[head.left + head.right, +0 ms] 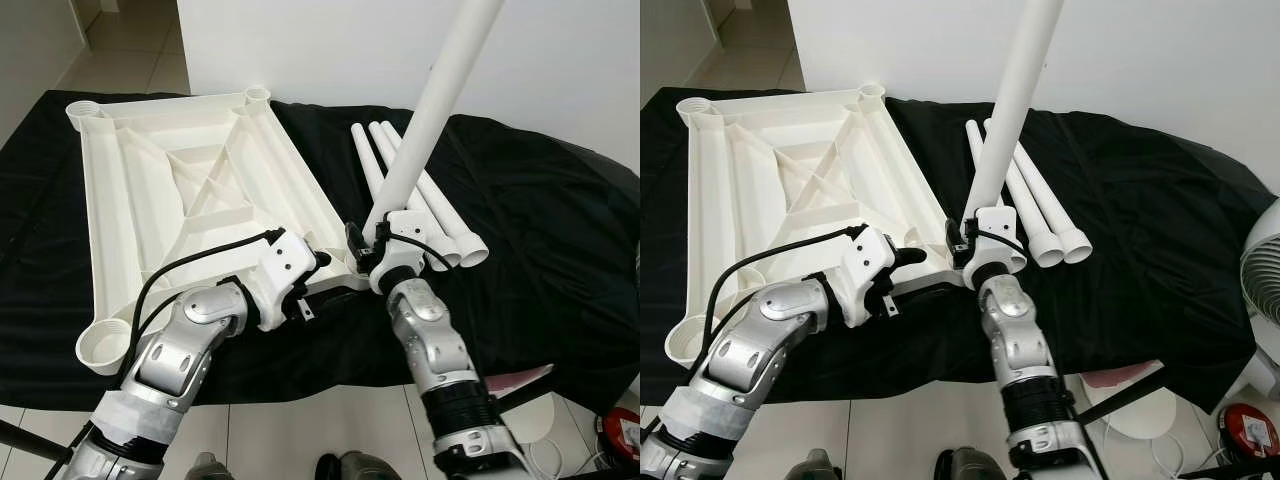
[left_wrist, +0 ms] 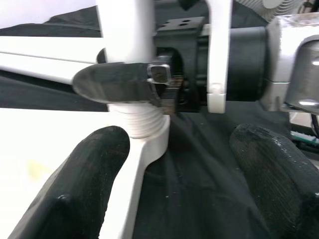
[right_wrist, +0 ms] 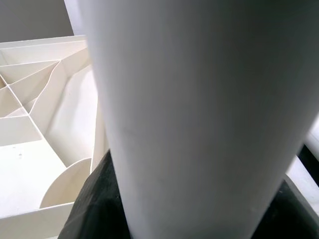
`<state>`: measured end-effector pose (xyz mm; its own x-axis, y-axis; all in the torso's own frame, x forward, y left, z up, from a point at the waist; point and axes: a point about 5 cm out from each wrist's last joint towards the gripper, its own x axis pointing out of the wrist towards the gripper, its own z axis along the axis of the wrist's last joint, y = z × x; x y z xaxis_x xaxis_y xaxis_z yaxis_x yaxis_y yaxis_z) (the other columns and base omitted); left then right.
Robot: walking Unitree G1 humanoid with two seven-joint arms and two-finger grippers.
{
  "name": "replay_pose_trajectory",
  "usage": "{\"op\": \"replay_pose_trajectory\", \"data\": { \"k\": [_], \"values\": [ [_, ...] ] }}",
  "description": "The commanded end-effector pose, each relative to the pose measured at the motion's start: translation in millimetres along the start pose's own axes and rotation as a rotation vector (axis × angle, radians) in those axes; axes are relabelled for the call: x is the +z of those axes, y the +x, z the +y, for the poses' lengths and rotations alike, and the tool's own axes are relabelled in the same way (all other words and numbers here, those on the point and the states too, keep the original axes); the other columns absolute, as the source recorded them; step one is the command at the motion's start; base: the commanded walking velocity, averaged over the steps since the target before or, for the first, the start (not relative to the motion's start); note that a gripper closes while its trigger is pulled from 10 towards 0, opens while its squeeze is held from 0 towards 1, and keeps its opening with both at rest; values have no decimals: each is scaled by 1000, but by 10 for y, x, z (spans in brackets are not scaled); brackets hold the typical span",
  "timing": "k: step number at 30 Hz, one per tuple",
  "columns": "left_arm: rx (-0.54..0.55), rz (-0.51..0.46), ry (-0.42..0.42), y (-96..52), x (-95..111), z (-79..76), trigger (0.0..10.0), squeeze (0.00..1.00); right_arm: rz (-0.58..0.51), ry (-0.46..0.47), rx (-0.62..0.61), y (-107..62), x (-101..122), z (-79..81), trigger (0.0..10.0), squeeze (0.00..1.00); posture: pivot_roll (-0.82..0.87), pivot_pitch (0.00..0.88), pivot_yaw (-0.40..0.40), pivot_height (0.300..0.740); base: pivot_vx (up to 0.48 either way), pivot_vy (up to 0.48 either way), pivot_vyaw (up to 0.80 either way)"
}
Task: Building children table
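plain white wall at the back, bright and bare. black cloth spread over the table, wrinkled, hanging down over the near edge. pale shiny floor tiles below, with thin dark lines between them. more pale floor running off into a hallway at the far left, next to a light side wall. white round fan standing at the right, beside the cloth. small red thing low in the right corner on the floor, too small to tell what. white cord lying near it. soft, even light all over.
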<state>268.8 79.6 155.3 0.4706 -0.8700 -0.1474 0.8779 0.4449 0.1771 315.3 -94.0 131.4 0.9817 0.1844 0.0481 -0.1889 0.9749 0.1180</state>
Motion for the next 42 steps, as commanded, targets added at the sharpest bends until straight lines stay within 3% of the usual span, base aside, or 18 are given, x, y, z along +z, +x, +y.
{"op": "replay_pose_trajectory", "data": {
  "k": [1, 5, 6, 11, 17, 18, 19, 27, 32, 37, 41, 42],
  "values": [
    [33, 7, 5, 7, -13, 29, 10000, 0, 3, 43, -18, 7, 8, 22, 10000, 0, 116, 10, -94, 740, 0, 0, 0],
    [37, 9, 6, 0, -21, 38, 10000, 0, -3, 46, -14, 5, 8, 47, 10000, 0, 116, 10, -94, 740, 0, 0, 0],
    [40, 10, 7, -7, -27, 46, 10000, 0, -19, 48, -4, 0, 26, 64, 10000, 1000, 117, 13, -92, 740, 0, 0, 0],
    [49, 7, 12, -6, -22, 80, 10000, 0, -70, 77, 73, -13, 116, 53, 10000, 1000, 117, 12, -95, 740, 0, 0, 0],
    [59, -9, 13, -13, 5, 90, 10000, 0, -77, -10, 140, -18, 187, -165, 10000, 1000, 120, 4, -94, 740, 0, 0, 0],
    [59, -12, 13, -15, 7, 84, 10000, 0, -65, -31, 157, -19, 189, -219, 10000, 678, 120, 3, -95, 740, 0, 0, 0],
    [59, -13, 12, -15, 9, 80, 10000, 0, -55, -38, 182, -19, 190, -255, 10000, 0, 120, 3, -95, 740, 0, 0, 0],
    [47, -19, 23, -48, 18, 78, 10000, 0, -12, -117, 387, -62, 161, -335, 10000, 0, 122, 4, -94, 740, 0, 0, 0],
    [42, -21, 24, -52, 19, 73, 10000, 0, -5, -134, 424, -61, 153, -357, 10000, 0, 121, 2, -94, 740, 0, 0, 0],
    [20, -26, 11, -33, 33, 46, 10000, 0, 39, -187, 594, -39, 98, -390, 10000, 0, 133, 0, -90, 740, 0, 0, 0],
    [14, -27, 12, -13, 46, 60, 10000, 0, 58, -219, 630, 4, 65, -374, 10000, 0, 135, 0, -85, 740, 0, 0, 0],
    [12, -26, 14, -14, 44, 61, 10000, 0, 68, -214, 649, 9, 50, -364, 5216, 0, 140, 0, -87, 740, 0, 0, 0]
  ]
}}
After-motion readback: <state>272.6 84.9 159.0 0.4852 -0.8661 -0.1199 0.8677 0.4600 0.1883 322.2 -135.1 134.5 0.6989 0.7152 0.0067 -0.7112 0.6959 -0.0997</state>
